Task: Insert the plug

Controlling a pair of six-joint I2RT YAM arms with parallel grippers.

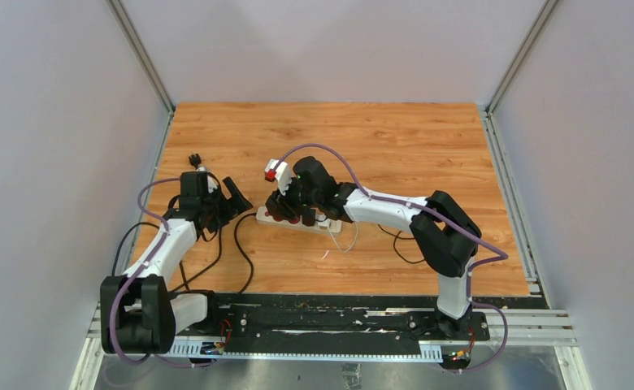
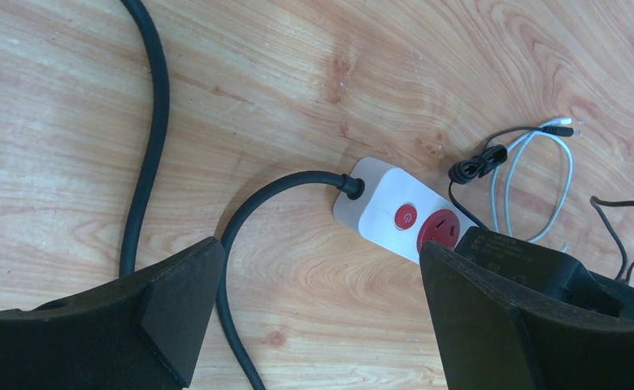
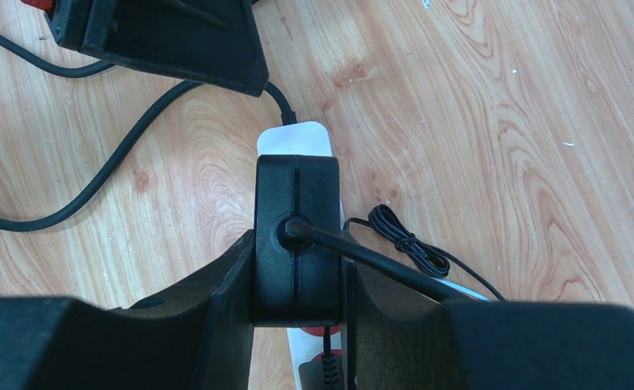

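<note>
Right tool [image 3: 297, 272] clenches the black plug [image 3: 296, 195] directly over the white power strip [image 2: 383, 207], which lies left of centre toward the surface's [image 1: 411, 138] near edge, likely to line pins with a socket, while the left tool [image 2: 318, 272] hangs released near its corded end, perhaps to brace it.

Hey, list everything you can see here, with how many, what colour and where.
power strip: one, white with red button, mid table
plugs: two, black, one held over the strip, one at the back left of the table
power cord: one, black, from the strip's end
thin black cable: one, bundled, beside the strip
thin white cable: one, beside the strip
table: one, wood-grain
left gripper: one, black, open, near the strip
right gripper: one, black, shut on the plug
</note>
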